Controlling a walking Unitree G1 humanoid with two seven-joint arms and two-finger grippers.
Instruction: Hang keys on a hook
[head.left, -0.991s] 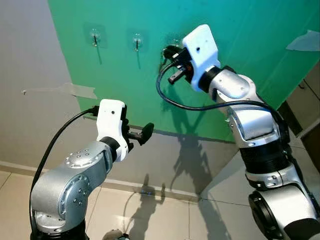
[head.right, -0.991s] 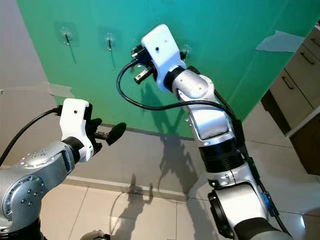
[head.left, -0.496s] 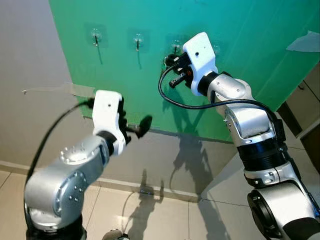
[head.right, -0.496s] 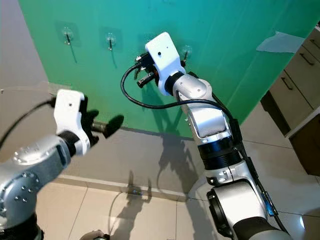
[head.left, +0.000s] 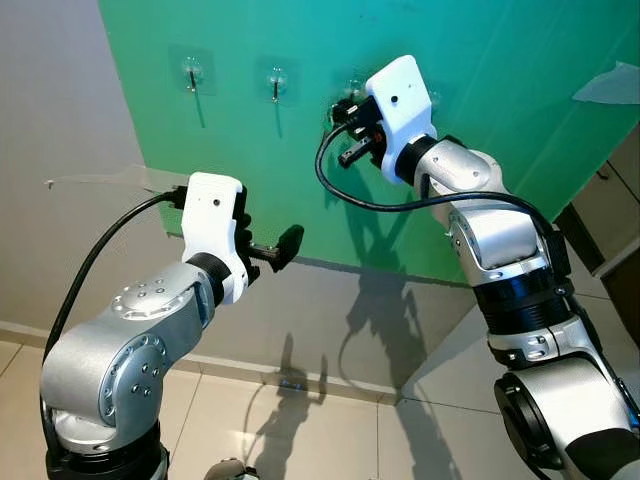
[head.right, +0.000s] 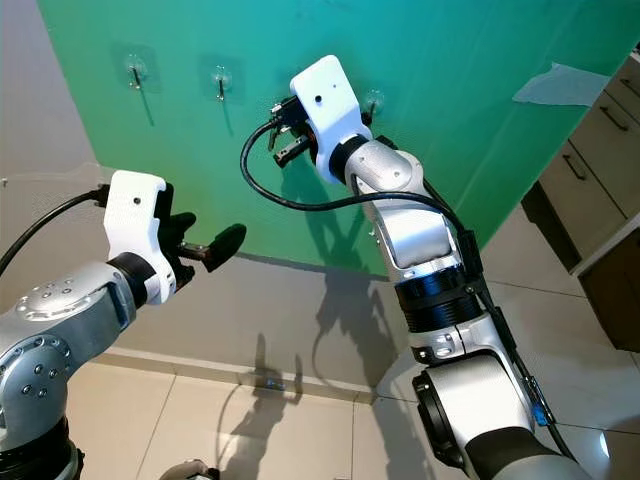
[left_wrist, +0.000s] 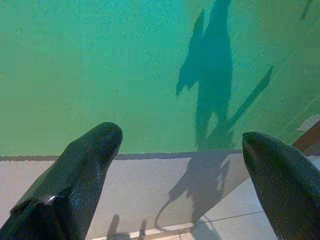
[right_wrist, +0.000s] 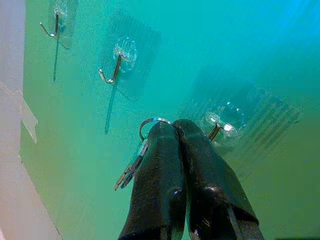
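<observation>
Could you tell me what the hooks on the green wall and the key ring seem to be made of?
Hooks: thin bright metal wire, apparently, on clear glossy plastic-looking pads that glint.
Key ring, pinched by the right gripper: shiny silver metal, seemingly steel.

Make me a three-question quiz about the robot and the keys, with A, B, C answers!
1. Where is the right gripper?
A. by the floor
B. up at the hooks on the green wall
C. in a drawer

2. What colour is the wall behind the hooks?
A. green
B. red
C. yellow

3. How are the left gripper's fingers?
A. shut on keys
B. shut, holding nothing
C. open

Answers: 1 B, its fingertips sit beside a hook. 2 A, the hooks are stuck on green. 3 C, the left wrist view has a wide gap between the fingers, while the right gripper pinches the keys.
</observation>
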